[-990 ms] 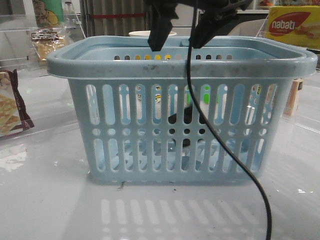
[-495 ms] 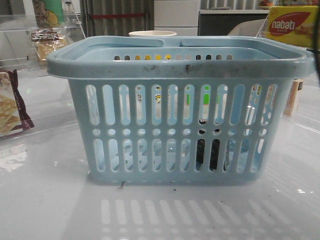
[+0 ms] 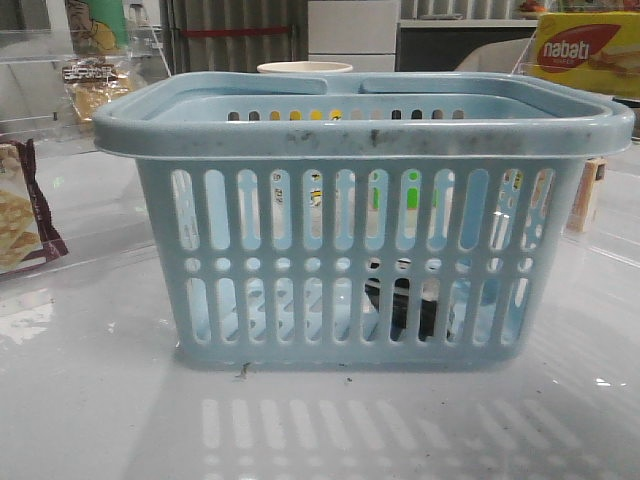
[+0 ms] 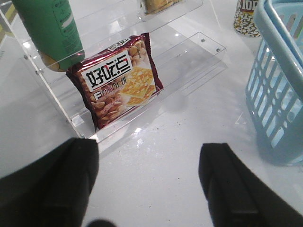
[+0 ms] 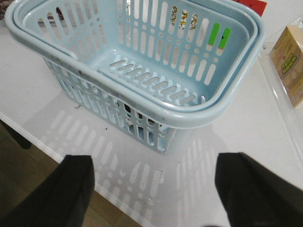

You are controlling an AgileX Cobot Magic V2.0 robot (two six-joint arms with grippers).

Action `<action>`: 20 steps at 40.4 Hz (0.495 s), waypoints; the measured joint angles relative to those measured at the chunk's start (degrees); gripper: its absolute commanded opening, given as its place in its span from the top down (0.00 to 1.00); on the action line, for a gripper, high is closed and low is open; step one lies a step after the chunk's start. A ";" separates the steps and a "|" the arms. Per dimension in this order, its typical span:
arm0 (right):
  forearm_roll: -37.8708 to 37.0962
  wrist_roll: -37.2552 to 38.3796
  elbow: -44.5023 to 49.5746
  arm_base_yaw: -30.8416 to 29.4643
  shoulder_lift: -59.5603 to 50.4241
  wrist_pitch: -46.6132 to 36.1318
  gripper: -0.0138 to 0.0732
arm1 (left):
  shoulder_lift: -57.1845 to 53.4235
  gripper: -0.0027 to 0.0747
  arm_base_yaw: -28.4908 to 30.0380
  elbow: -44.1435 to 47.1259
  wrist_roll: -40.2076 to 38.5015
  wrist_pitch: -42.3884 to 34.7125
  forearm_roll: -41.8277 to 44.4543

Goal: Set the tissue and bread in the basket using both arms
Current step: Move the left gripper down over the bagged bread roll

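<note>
Tissue: the dark pack lies low inside the basket, on its floor, glimpsed through the front slots toward the right end.
Basket: the pale blue basket stands upright in the middle of the tabletop, scuffed rim up; from the right wrist view its near wall hides the pack, apart from dark bits behind the slots.
Bread: the clear packet of golden bread sits on a clear shelf at the far left corner, well apart from the basket.
Left gripper: the left gripper hangs over bare white table near the left edge, fingers spread wide, nothing between them.
Right gripper: the right gripper hovers above the table's front edge, beside the basket, fingers wide apart and empty.
Cracker bag: a maroon-edged bag leans against the clear shelf by the left edge.
Green bottle: it stands on that shelf just above the bag.
Yellow box: a red-and-yellow box sits at the far right corner.
Cup: a white rim peeks up behind the basket.
</note>
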 measured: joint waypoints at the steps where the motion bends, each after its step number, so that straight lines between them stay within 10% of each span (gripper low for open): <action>1: 0.00 0.00 0.15 0.00 -0.28 0.13 0.12 | 0.00 0.31 0.00 0.00 0.00 0.00 0.00; 20: -0.02 0.00 0.41 0.00 -0.50 0.44 0.12 | 11.91 0.12 0.00 -3.59 0.00 -7.38 0.00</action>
